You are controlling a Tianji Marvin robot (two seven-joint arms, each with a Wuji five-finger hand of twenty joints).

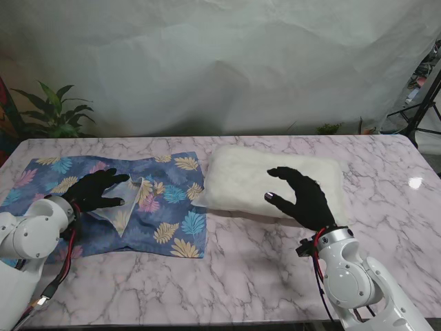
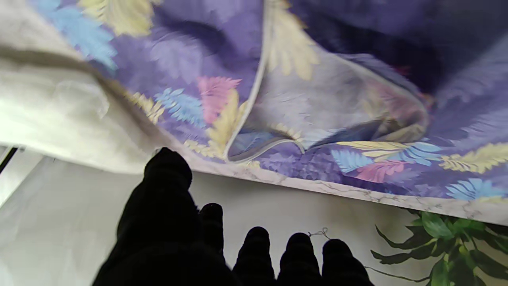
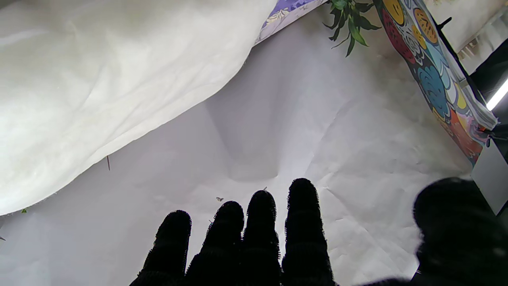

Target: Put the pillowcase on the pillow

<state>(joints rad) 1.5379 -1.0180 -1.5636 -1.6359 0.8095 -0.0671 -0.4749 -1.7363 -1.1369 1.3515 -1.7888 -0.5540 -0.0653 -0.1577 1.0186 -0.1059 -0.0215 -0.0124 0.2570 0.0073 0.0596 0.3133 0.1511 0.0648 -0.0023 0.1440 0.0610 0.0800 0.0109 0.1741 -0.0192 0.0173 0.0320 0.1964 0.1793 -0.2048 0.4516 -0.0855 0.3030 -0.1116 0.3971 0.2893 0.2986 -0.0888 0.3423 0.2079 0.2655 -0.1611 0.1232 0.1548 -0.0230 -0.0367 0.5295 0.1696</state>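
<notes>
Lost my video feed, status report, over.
Left hand over pillowcase, open; flap turned up. Right hand open above bare pillow. Pillow not in case. Nothing blocking.

The scene is lit evenly and brightly, with soft shadows cast under the pillow point(image 1: 275, 183). A small glare spot is seen on the marble table point(image 1: 415, 183) (far right). The pillowcase point(image 2: 317, 99) is blurred in the left wrist view; the gloved fingers point(image 3: 301, 222) are rendered as dark silhouettes.

Glossy marble-look bench point(image 1: 262, 269); soft matt cloth pillowcase point(image 1: 172, 207) with leaf print; fuzzy white pillow point(image 1: 241, 176); crinkled white backdrop point(image 1: 220, 62).
</notes>
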